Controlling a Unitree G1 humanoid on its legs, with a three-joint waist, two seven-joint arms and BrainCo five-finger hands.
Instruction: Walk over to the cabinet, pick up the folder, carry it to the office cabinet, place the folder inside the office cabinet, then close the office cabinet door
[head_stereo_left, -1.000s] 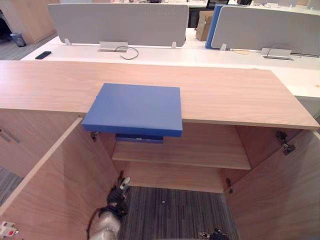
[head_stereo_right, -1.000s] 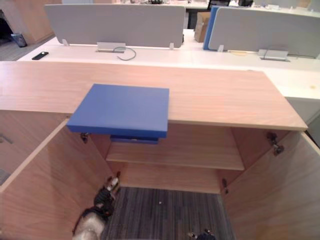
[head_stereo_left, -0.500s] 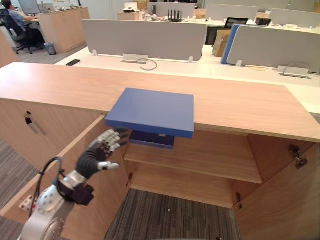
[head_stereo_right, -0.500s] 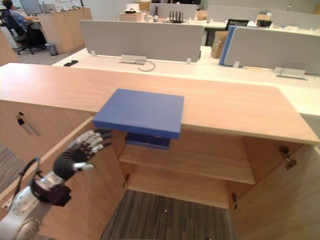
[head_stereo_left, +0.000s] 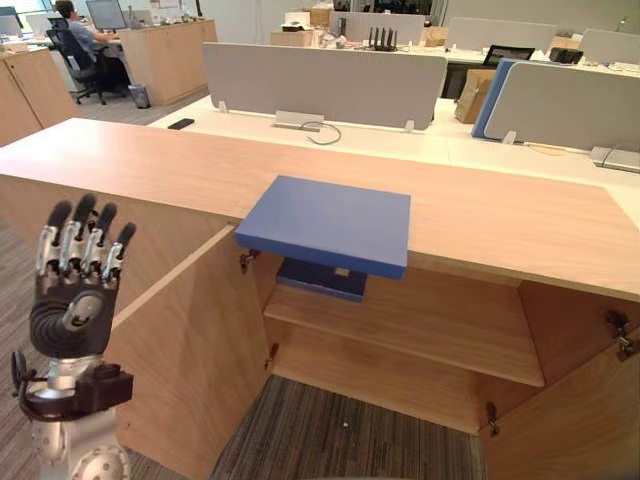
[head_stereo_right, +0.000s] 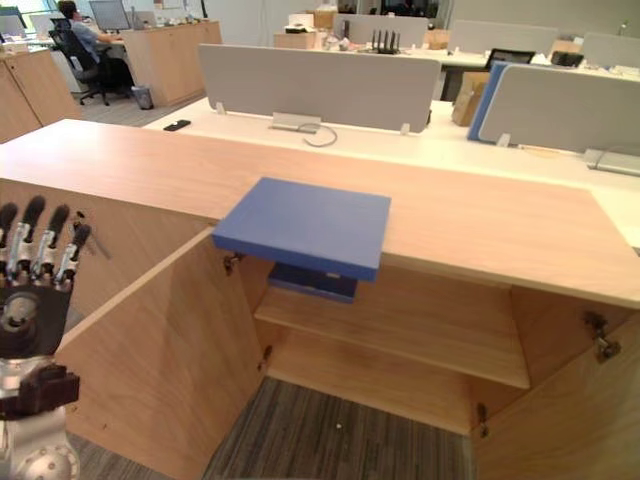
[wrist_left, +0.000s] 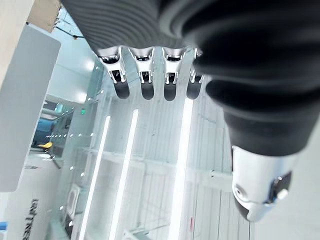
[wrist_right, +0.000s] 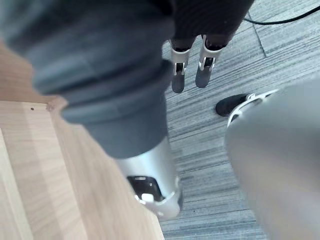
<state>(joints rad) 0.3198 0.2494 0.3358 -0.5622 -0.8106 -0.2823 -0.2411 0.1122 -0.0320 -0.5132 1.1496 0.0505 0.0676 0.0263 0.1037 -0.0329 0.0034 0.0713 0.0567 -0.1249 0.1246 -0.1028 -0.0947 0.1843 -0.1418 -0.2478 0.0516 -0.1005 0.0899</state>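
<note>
Folder (head_stereo_left: 325, 222) overhangs cabinet top (head_stereo_left: 150, 165), apart from left hand (head_stereo_left: 70, 315).

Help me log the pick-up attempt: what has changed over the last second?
The left hand rose from low inside the open left door to upright beside it, fingers straight, holding nothing; the camera lifted too. The blue folder still overhangs the cabinet top, untouched, and both doors stay open. The right hand hangs open over the carpet.
</note>
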